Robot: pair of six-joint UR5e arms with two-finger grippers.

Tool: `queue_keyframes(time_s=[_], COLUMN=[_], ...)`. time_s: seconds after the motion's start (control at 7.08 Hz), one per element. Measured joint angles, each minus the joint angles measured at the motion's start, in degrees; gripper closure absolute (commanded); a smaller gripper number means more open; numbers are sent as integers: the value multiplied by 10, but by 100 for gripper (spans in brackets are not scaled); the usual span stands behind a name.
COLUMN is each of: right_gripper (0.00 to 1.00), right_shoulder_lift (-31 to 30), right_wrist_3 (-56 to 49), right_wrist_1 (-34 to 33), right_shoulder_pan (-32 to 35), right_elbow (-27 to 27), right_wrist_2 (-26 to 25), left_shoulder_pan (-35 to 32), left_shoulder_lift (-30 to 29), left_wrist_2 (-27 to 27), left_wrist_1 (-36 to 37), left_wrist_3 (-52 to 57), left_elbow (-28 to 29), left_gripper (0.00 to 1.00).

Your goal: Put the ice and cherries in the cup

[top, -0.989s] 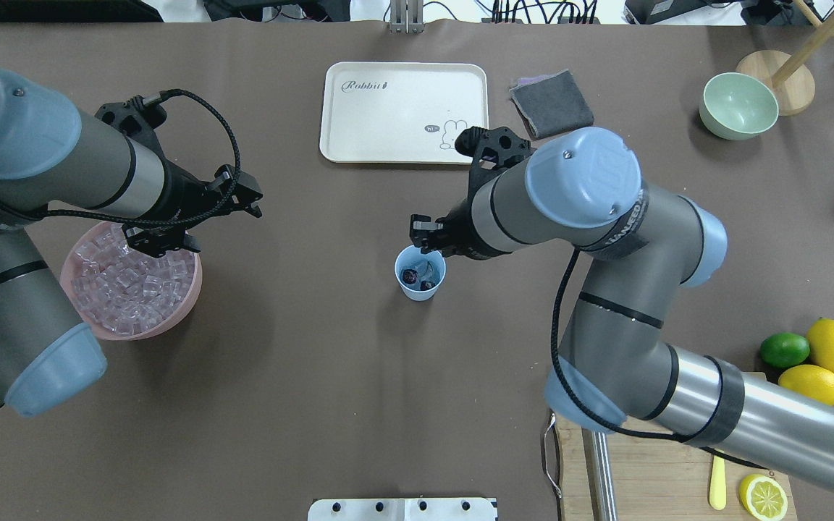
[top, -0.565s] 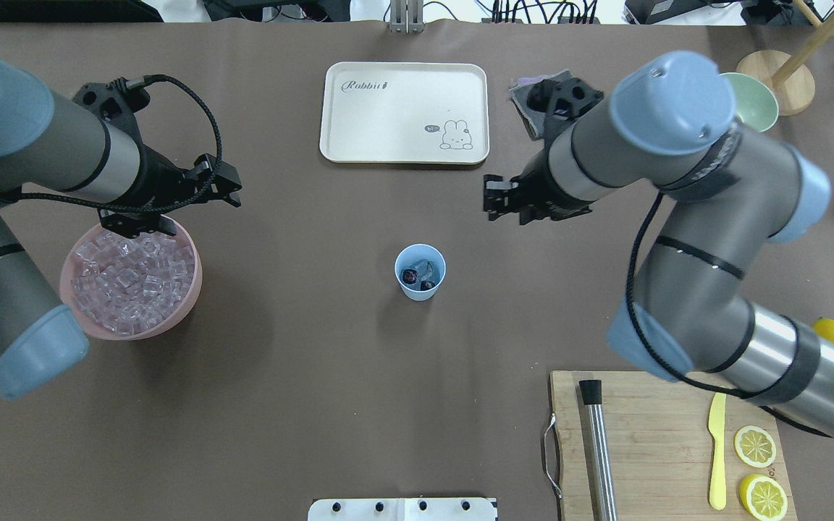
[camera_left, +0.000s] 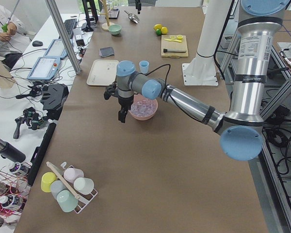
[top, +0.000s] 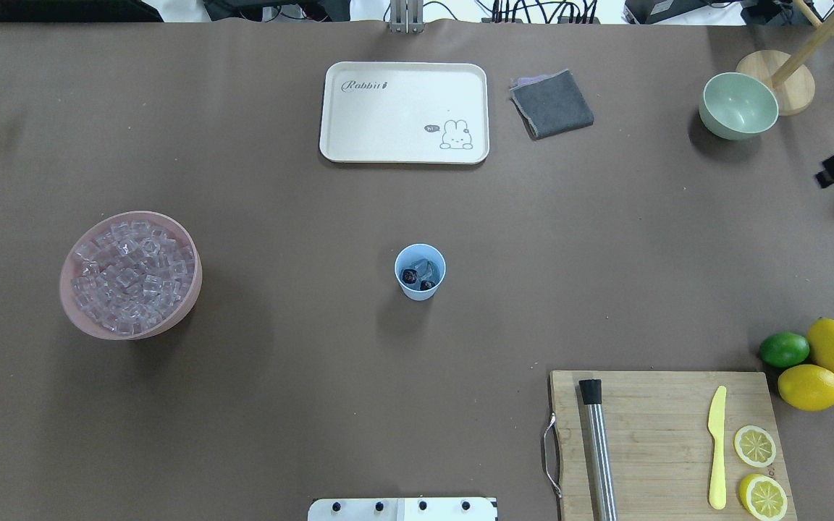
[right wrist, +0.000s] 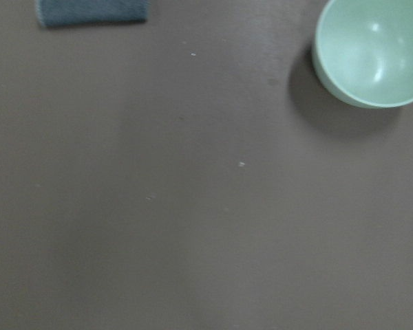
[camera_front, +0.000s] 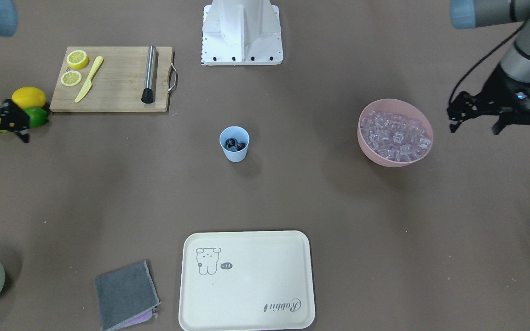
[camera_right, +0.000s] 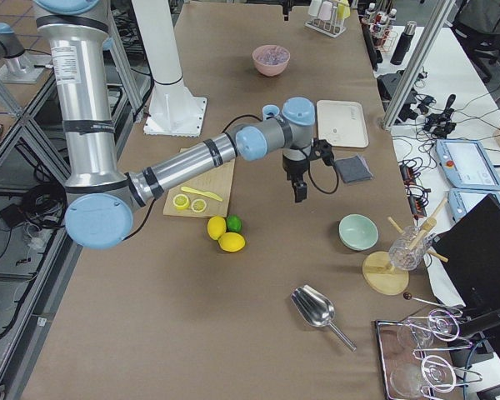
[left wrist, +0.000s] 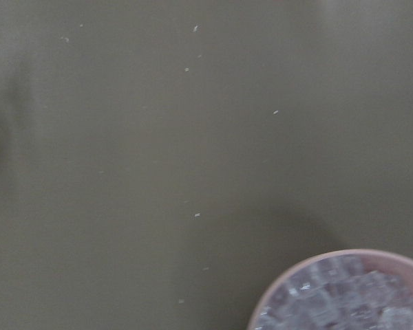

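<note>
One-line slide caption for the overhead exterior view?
Small light blue plastic cup, centre, holds dark red cherries and clear ice; pink bowl of ice cubes at view left.

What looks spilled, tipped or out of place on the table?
Nothing stands out. The cup stands upright with the cherries inside, the ice sits in the pink bowl, and no cubes lie loose on the table.

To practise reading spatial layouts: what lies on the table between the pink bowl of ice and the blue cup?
Nothing; the overhead view shows bare table between the pink bowl and the cup.
</note>
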Motion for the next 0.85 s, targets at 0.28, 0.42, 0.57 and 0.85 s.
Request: queue_keyframes(time_s=[0.28,0.42,0.57,0.85], right_gripper=[0,0,0,0], right_shoulder_lift=[-40,-62,-81,-101], right_wrist_3=[-182,-230,-260,-278], right_wrist_1=[-8,-11,-12,-11], right_shoulder_pan=[111,145,168,184], right_elbow=[-62,-70,-71,-67], right_wrist_2=[12,12,13,9], left_shoulder_pan=[-87,-107,-115,-121], left_shoulder_lift=[63,72,72,75], left_wrist_2=[-36,-65,-82,-92], left_wrist_1=[-1,0,-1,-7], left_wrist_3=[155,169,162,144], left_elbow=[28,39,56,72], left_gripper=[2,2,2,2])
